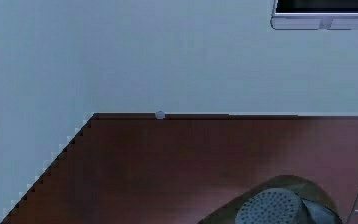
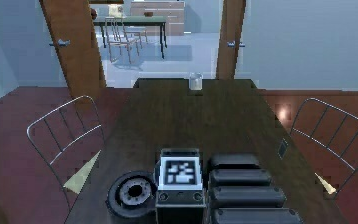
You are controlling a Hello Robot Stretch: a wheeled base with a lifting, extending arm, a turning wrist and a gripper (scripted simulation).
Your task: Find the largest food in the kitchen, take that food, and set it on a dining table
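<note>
Arm side view: a long dark wooden worktop (image 2: 197, 125), the dining table, runs away from the robot toward a doorway (image 2: 152, 45). A small pale cup-like thing (image 2: 196, 82) stands near its far end, on the centre line. One wire-backed chair (image 2: 62, 135) sits along the picture's left of it, another (image 2: 327, 135) along the right. Both are just beside the edges.

Robot's arm (image 2: 237, 185) low at the near end: stacked dark blocks, and a white marker square (image 2: 182, 172) left of them. Left again is a round dark body, taken as the tool (image 2: 132, 193). Its fingers can't be made out, so I cannot tell whether it holds anything, food or otherwise, nor how wide it stands.

Through the doorway is a lighter room with a second worktop (image 2: 137, 24) and thin-framed chairs (image 2: 122, 35) beside it.

Forward view: bare pale wall (image 1: 137, 60) meeting a reddish-brown floor (image 1: 187, 160) at a corner. A small grey knob (image 1: 160, 114) sits at the wall's foot. A white-framed panel (image 1: 322, 15) is cut off at top right. A grey part of the robot's arm (image 1: 277, 208) is at the bottom edge.
</note>
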